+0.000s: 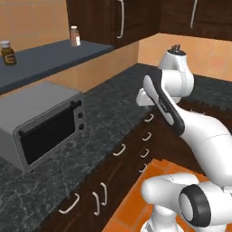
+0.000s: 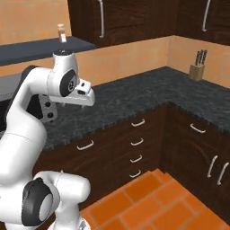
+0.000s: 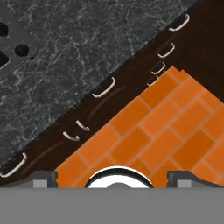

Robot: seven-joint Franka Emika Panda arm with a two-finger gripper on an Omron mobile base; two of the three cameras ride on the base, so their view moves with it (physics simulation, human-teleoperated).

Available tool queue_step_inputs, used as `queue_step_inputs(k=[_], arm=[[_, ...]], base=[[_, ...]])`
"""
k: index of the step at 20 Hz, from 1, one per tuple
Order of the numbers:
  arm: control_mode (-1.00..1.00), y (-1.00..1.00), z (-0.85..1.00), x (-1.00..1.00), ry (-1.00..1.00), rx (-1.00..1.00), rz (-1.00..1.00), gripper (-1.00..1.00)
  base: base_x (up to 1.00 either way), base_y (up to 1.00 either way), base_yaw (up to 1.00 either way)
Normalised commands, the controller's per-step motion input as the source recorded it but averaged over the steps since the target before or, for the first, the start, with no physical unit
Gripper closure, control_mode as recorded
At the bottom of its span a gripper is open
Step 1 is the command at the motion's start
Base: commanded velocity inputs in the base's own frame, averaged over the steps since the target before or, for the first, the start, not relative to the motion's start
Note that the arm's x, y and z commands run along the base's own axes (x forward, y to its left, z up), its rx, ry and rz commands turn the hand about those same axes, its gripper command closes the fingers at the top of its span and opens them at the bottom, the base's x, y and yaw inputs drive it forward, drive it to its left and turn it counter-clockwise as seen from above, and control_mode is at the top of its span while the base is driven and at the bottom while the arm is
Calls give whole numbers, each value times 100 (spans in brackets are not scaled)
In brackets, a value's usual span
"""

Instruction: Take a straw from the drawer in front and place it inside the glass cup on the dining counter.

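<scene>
One wide, shallow dark-brown wooden drawer (image 3: 120, 94) shut beneath the black speckled stone tabletop (image 3: 87, 39); thin pale straw unseen, presumably inside. Hand (image 3: 112, 178) empty, fingertips spread wide. Best to descend squarely onto the small silver handle (image 3: 103, 89), then pull straight outward.

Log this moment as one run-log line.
stage: approach | gripper: open, empty, above floor facing cabinet front | drawers: all shut | black counter: toaster oven, knife block

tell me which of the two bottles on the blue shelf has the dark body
The left one, dark brown with a pale cap, at the shelf's near end. The other bottle is pale.
</scene>
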Motion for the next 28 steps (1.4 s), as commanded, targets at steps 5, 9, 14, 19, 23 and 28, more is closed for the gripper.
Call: queue_step_inputs(k=[5,9,14,19,23,28], arm=[[100,0,0,0,0,0,0,-100],[100,0,0,0,0,0,0,-100],[-100,9,0,0,0,14,-16,-100],[-100,-48,-11,0,4,46,-23,-100],[-100,-83,-64,10,2,53,-5,-100],[-100,-51,-95,39,2,50,0,-100]], base=[[-7,93,-47],[1,80,-53],[0,50,-29],[0,0,0],[0,0,0],[0,0,0]])
